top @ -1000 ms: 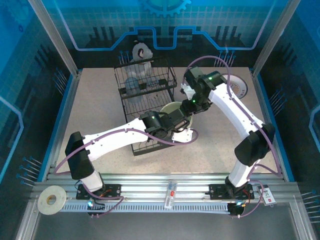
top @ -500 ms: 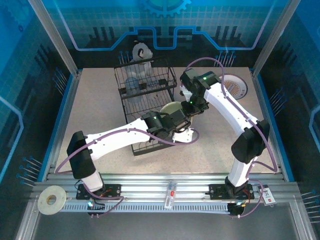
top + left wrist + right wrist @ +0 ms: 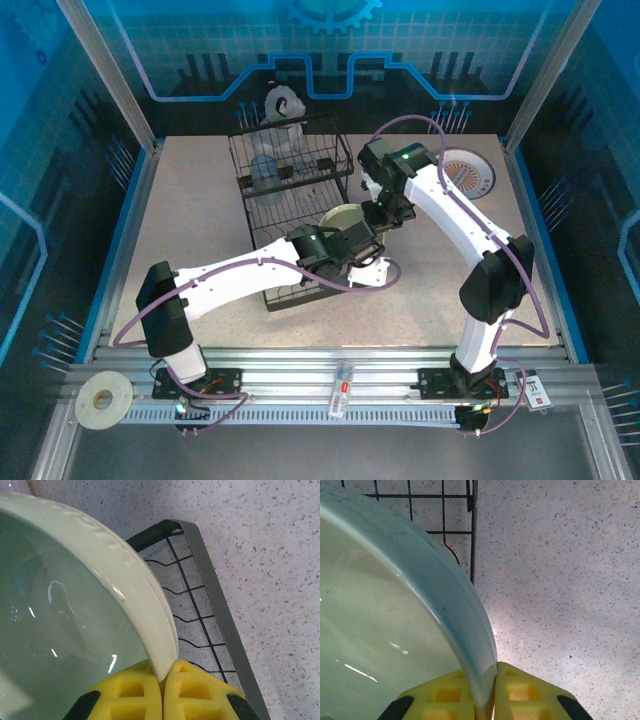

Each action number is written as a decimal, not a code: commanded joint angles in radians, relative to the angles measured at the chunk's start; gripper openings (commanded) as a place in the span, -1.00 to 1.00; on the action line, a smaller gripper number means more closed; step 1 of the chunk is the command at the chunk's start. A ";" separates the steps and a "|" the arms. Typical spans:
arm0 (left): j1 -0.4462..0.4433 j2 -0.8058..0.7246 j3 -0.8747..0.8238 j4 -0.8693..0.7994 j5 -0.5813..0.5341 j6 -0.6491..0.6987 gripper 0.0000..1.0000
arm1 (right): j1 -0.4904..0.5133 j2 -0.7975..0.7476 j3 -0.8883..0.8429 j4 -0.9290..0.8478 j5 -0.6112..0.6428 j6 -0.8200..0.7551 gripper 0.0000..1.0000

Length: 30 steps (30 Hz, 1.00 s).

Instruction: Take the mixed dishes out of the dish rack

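Observation:
A pale green bowl is held tilted over the right edge of the black wire dish rack. My left gripper is shut on the bowl's near rim; in the left wrist view its yellow fingers pinch the rim of the bowl above the rack's corner. My right gripper is shut on the rim from the right; the right wrist view shows the bowl clamped in that gripper. A clear tumbler stands in the rack's raised basket.
A white plate with an orange-patterned centre lies on the table at the back right. A grey-and-white dog figurine stands behind the rack. A roll of tape sits on the front rail at the left.
My right gripper has closed onto the bowl's rim, and the right arm has shifted slightly left. The left gripper has kept its hold on the bowl.

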 commanded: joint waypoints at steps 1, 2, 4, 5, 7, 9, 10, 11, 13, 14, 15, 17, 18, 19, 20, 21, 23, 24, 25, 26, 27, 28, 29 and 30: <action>0.001 -0.006 0.040 0.082 -0.080 -0.024 -1.00 | 0.001 -0.004 -0.005 -0.017 -0.069 -0.012 -0.97; 0.001 -0.005 0.042 0.083 -0.081 -0.027 -1.00 | -0.002 -0.008 -0.010 -0.010 -0.082 -0.009 -1.00; 0.000 -0.002 0.043 0.089 -0.088 -0.031 -1.00 | -0.008 -0.014 -0.017 0.001 -0.097 -0.007 -1.00; 0.000 -0.001 0.045 0.092 -0.092 -0.032 -1.00 | -0.011 -0.020 -0.020 0.008 -0.102 -0.006 -1.00; 0.000 0.002 0.049 0.094 -0.096 -0.036 -0.94 | -0.018 -0.027 -0.024 0.020 -0.114 -0.006 -1.00; 0.000 0.006 0.057 0.096 -0.089 -0.040 -0.67 | -0.022 -0.029 -0.027 0.028 -0.116 -0.005 -1.00; 0.000 0.007 0.061 0.098 -0.084 -0.040 -0.49 | -0.025 -0.028 -0.025 0.029 -0.118 -0.008 -1.00; 0.000 0.008 0.064 0.102 -0.081 -0.042 -0.33 | -0.025 -0.026 -0.024 0.029 -0.119 -0.010 -1.00; -0.001 0.012 0.069 0.106 -0.082 -0.042 -0.05 | -0.029 -0.024 -0.019 0.029 -0.122 -0.012 -1.00; -0.001 0.015 0.072 0.112 -0.086 -0.041 0.08 | -0.030 -0.024 -0.018 0.029 -0.125 -0.012 -1.00; -0.001 0.017 0.073 0.116 -0.090 -0.040 0.19 | -0.032 -0.021 -0.016 0.029 -0.124 -0.012 -1.00; -0.002 0.022 0.080 0.126 -0.095 -0.049 0.53 | -0.037 -0.019 -0.016 0.032 -0.127 -0.013 -1.00; -0.003 0.020 0.086 0.134 -0.094 -0.059 0.70 | -0.041 -0.017 -0.017 0.032 -0.126 -0.013 -1.00; -0.003 0.015 0.091 0.144 -0.086 -0.074 0.85 | -0.047 -0.016 -0.020 0.034 -0.125 -0.015 -1.00; -0.003 0.006 0.097 0.156 -0.072 -0.089 0.98 | -0.053 -0.015 -0.022 0.035 -0.127 -0.016 -1.00; -0.002 -0.003 0.100 0.170 -0.059 -0.103 0.98 | -0.058 -0.016 -0.025 0.038 -0.127 -0.015 -1.00; -0.001 -0.029 0.107 0.208 -0.032 -0.134 0.99 | -0.074 -0.027 -0.033 0.051 -0.128 -0.009 -1.00; -0.001 -0.042 0.110 0.225 -0.018 -0.150 0.98 | -0.082 -0.038 -0.040 0.064 -0.131 -0.007 -1.00; 0.002 -0.060 0.113 0.245 0.000 -0.170 0.98 | -0.090 -0.056 -0.054 0.089 -0.130 -0.004 -1.00; 0.008 -0.077 0.116 0.265 0.026 -0.196 0.98 | -0.096 -0.078 -0.073 0.118 -0.126 0.000 -1.00; 0.017 -0.093 0.120 0.283 0.055 -0.225 0.99 | -0.101 -0.096 -0.090 0.143 -0.122 0.003 -1.00; 0.033 -0.114 0.120 0.302 0.095 -0.265 0.99 | -0.110 -0.117 -0.105 0.167 -0.117 0.010 -1.00; 0.054 -0.137 0.120 0.322 0.136 -0.308 0.98 | -0.120 -0.137 -0.121 0.191 -0.108 0.017 -1.00; 0.074 -0.157 0.116 0.340 0.166 -0.348 0.98 | -0.128 -0.155 -0.135 0.212 -0.099 0.024 -1.00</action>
